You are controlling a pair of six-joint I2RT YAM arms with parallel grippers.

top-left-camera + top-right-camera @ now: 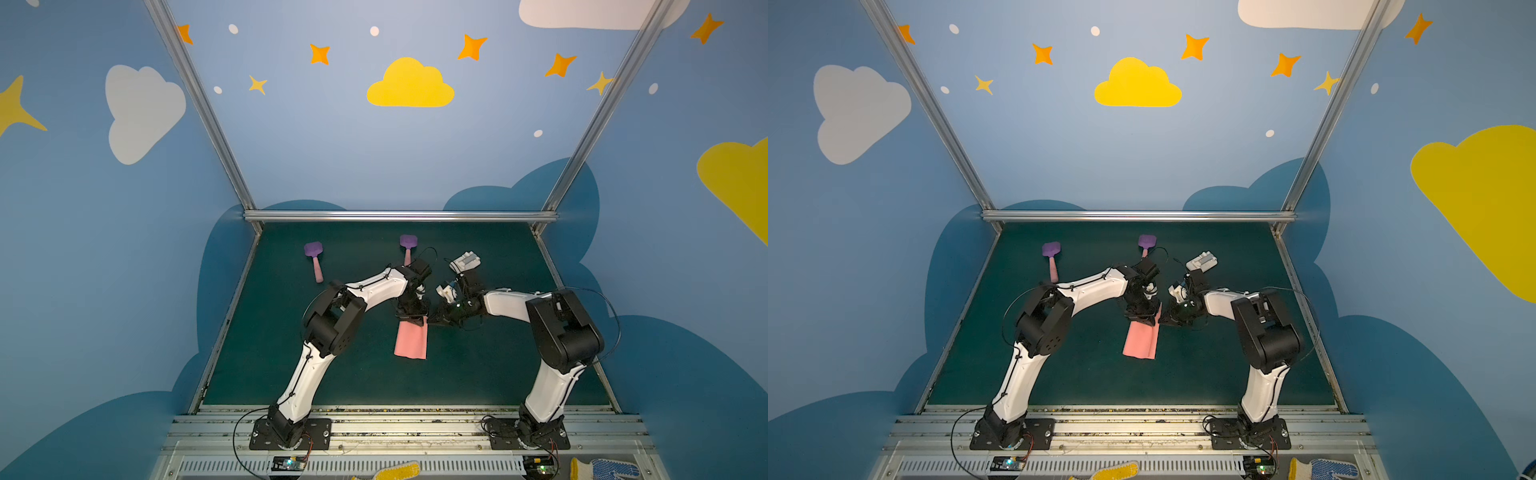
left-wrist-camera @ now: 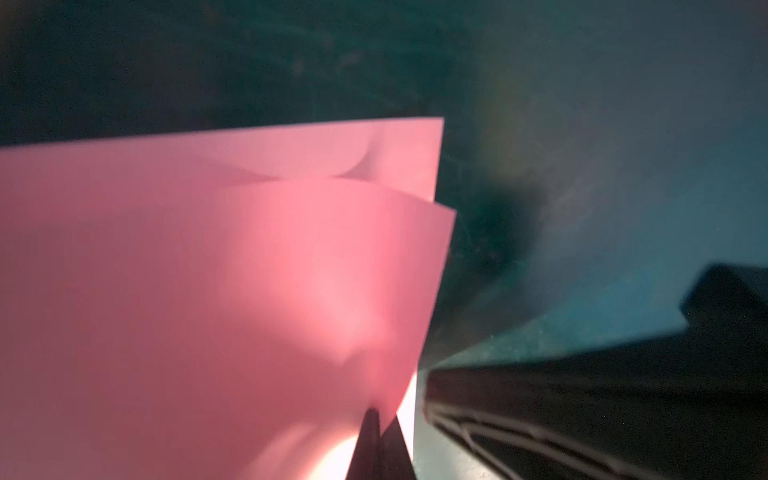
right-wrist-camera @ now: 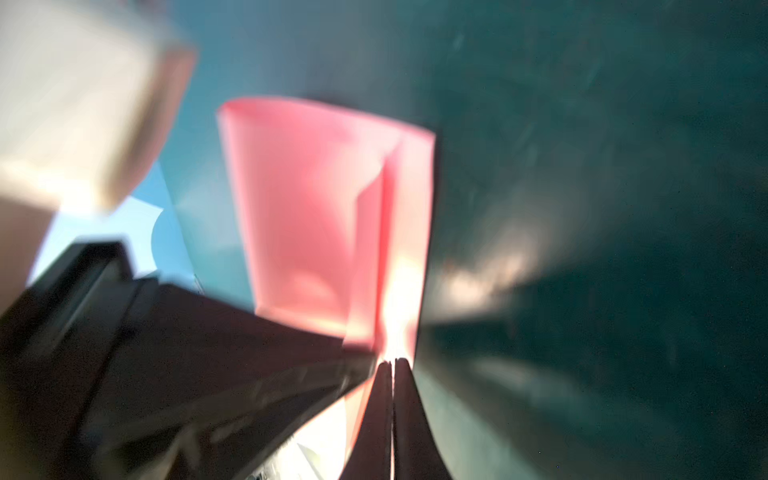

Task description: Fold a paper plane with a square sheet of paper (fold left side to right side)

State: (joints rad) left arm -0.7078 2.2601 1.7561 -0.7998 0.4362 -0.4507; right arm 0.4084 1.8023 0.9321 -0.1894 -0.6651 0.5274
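Mid-fold: left gripper pinches the square sheet of paper, right gripper moves shut and empty at its edge. Next, probably align edges and crease.

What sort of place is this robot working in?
Likely a robot training booth: blue cloud-and-star painted walls on aluminium framing, two white-and-black arms bolted at a dark green table mat, folded salmon-pink paper sheet.
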